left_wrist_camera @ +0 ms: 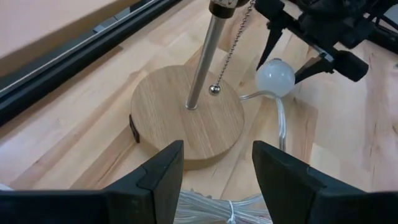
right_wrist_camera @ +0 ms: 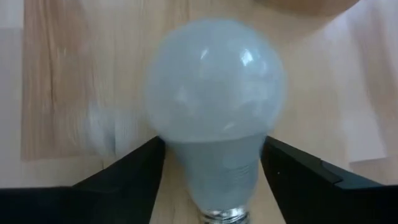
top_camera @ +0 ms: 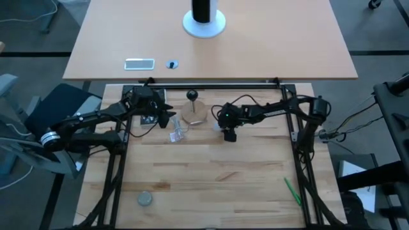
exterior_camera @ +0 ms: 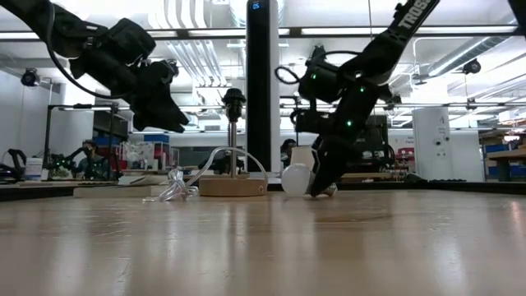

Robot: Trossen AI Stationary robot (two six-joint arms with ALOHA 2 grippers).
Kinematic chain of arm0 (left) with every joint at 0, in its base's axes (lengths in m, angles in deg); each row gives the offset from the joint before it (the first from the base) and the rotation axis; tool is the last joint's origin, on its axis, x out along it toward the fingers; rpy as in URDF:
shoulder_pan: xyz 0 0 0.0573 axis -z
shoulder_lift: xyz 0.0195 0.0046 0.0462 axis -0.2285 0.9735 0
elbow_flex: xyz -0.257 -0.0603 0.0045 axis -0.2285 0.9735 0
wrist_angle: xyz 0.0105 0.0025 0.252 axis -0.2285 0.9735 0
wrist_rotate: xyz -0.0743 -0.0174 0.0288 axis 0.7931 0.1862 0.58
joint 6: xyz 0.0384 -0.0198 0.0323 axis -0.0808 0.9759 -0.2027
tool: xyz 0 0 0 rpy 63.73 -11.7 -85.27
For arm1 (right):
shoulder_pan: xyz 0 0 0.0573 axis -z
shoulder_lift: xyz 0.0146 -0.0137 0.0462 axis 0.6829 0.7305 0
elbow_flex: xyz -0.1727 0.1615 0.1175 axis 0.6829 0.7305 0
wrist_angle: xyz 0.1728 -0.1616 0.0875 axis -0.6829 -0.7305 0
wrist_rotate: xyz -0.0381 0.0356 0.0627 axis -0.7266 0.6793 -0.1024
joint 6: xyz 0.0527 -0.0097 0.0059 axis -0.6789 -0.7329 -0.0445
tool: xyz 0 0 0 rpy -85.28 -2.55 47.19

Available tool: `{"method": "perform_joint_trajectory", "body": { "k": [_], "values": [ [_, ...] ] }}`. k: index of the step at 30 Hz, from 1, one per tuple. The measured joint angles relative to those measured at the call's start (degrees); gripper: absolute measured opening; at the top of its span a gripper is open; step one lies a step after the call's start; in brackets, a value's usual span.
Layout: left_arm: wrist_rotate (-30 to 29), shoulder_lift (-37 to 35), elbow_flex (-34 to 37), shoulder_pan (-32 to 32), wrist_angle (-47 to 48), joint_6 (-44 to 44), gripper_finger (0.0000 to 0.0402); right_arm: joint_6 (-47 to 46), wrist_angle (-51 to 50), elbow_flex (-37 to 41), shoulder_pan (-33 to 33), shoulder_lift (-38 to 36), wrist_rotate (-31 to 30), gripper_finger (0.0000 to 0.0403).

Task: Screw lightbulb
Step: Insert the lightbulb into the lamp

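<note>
The white frosted lightbulb (right_wrist_camera: 214, 106) lies on its side on the wooden table just right of the lamp's round wooden base (left_wrist_camera: 186, 115); it also shows in the low view (exterior_camera: 296, 177) and the left wrist view (left_wrist_camera: 275, 76). The lamp's metal rod (left_wrist_camera: 205, 56) carries an empty black socket (exterior_camera: 234, 100). My right gripper (right_wrist_camera: 213, 149) is closing on the bulb. My left gripper (left_wrist_camera: 217, 171) is open and empty. It hangs above the table left of the lamp (exterior_camera: 168, 119), over a coil of clear cord. My right gripper has the bulb's tapering neck (right_wrist_camera: 214, 165) between its two fingers (right_wrist_camera: 134, 177), just below the globe and above the silvery screw base. The fingers slant down from above and from the table's right. The bulb lies with its globe toward the lamp and its base toward the wrist.
A bundled clear cord (top_camera: 176, 134) lies left of the lamp base. A pull chain with a ball (left_wrist_camera: 214, 89) hangs by the rod. A black frame rail (top_camera: 211, 84) runs behind the lamp. A green pen (top_camera: 292, 190) and a grey disc (top_camera: 145, 199) lie near the front.
</note>
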Motion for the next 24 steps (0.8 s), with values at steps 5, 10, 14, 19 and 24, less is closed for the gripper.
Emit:
{"method": "perform_joint_trajectory", "body": {
  "k": [5, 10, 14, 19, 24],
  "values": [
    [-0.1, 0.0, 0.5, 0.7, 0.0, 0.9, 0.0183, -0.3, -0.8, -0.6, 0.0, 1.3, 0.9, 0.0176],
    [-1.3, -0.2, 0.7, 0.8, -1.5, 1.4, 0.0183, -0.7, -1.2, -0.3, 0.0, 0.3, 2.8, 0.012],
    [-1.4, -1.5, 0.7, 1.6, -5.6, 1.1, 0.0183, 0.0, -2.6, 0.2, -0.2, -4.8, 2.8, 0.012],
    [-1.2, -4.0, 0.7, 3.0, -11.3, -0.1, 0.0183, -2.6, 1.3, 1.0, -0.1, -14.3, 5.7, 0.012],
    [-1.2, -5.7, 1.2, 3.5, -16.1, -0.4, 0.0183, -6.3, 19.1, 4.4, -0.2, -20.1, 11.0, 0.012]
  ]
}}
